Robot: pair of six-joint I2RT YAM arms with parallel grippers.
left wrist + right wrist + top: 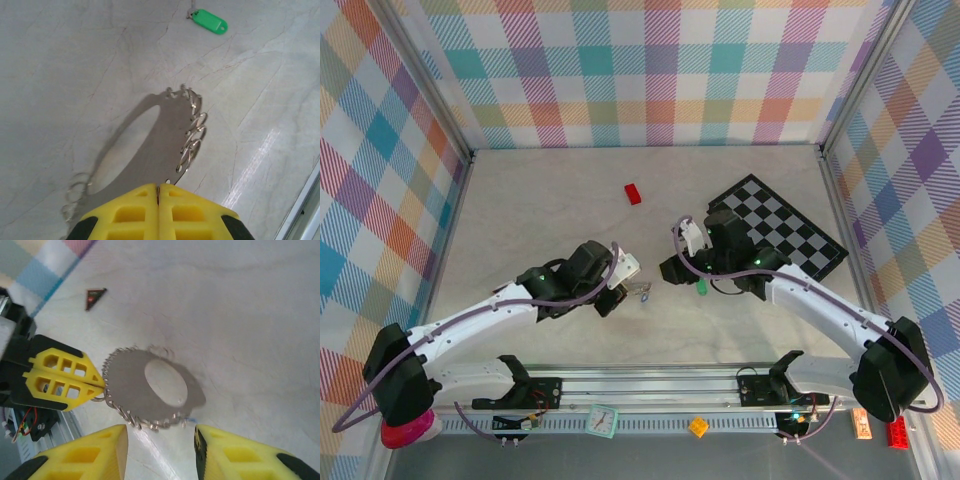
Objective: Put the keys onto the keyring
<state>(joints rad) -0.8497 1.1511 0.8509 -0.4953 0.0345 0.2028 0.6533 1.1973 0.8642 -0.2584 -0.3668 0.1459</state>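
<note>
One keyring (167,145), a thin silvery-grey metal loop with a jagged edge. One tiny green-headed silver key (210,21), right of it. One small red plastic brick (634,193), far centre. One black-and-white chequered board (790,235), far right.

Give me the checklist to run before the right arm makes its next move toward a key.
1. Left tool shut on the edge of the keyring: ok.
2. Right tool open with nothing between its fingers: ok.
3. Green key lying free on the table, apart from the keyring: ok.
4. Green key threaded on the keyring: not ok.
5. Blue key's position: on the keyring.
6. Red brick well away from both tools: ok.
</note>
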